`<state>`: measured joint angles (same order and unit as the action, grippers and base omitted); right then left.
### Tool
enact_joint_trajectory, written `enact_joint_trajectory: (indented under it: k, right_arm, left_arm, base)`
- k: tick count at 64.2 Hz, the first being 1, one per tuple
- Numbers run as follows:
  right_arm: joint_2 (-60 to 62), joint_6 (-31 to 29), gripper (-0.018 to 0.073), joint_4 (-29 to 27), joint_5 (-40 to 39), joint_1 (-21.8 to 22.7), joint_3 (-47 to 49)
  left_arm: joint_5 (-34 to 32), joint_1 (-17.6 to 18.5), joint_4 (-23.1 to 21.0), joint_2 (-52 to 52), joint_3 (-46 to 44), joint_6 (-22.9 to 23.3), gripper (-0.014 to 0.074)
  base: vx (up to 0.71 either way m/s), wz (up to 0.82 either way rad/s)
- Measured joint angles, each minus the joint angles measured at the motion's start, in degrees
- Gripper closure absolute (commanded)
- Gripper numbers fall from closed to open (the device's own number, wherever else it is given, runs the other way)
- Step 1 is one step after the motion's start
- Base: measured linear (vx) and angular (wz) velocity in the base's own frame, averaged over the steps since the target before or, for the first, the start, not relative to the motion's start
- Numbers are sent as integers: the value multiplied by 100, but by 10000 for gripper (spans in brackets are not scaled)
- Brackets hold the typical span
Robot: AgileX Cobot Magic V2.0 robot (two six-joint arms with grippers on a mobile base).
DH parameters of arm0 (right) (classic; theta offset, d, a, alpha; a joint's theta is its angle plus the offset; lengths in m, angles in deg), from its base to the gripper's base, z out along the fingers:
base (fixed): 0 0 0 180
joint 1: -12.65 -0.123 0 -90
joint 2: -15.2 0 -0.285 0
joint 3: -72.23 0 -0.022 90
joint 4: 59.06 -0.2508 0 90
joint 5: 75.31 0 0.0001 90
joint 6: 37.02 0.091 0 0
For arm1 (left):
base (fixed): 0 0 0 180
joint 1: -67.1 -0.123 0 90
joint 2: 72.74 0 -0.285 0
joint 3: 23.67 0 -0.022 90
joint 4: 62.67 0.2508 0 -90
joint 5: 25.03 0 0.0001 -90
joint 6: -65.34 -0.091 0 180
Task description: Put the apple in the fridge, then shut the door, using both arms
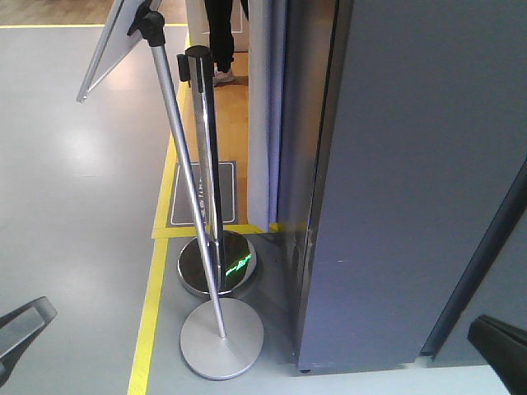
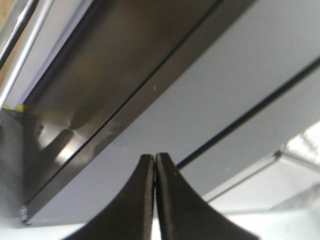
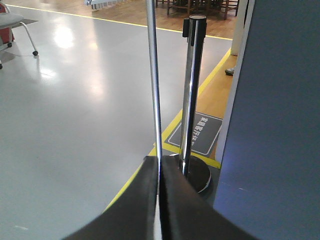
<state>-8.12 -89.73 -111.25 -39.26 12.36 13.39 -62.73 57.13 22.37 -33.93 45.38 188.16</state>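
The dark grey fridge (image 1: 412,181) fills the right half of the front view, and none of its white inside shows. Its grey panels (image 2: 200,100) lie flush with a thin dark seam (image 2: 250,115) between them, so the door looks shut. The apple is out of view. My left gripper (image 2: 154,157) is shut with nothing in it and points at the fridge's lower panels; its black end shows at the bottom left (image 1: 20,325). My right gripper (image 3: 160,160) is shut and empty, in front of the fridge's grey panels; its end shows at the bottom right (image 1: 498,341).
A chrome stanchion post (image 1: 206,148) stands on a shiny base (image 1: 216,263) just left of the fridge. A leaning sign stand (image 1: 185,181) rests on a grey disc base (image 1: 222,337). A yellow floor line (image 1: 152,304) runs past them. A person's legs (image 1: 221,41) show behind.
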Motion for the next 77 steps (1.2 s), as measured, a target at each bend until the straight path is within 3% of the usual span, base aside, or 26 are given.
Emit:
enact_joint_trajectory:
  k: [32, 50, 77]
  right_arm:
    - [32, 0, 561, -12, 185, 0, -18]
    - [32, 0, 561, -16, 185, 0, -18]
    - [32, 0, 561, -16, 190, 0, -18]
  left_arm:
    - [-107, 0, -2330, -24, 15, 0, 603]
    - [-1081, 0, -2921, -24, 15, 0, 603]
    - [-876, 8, -5966, -29, 15, 0, 603]
  base:
    - [0, 0]
    - [0, 0]
    - [0, 0]
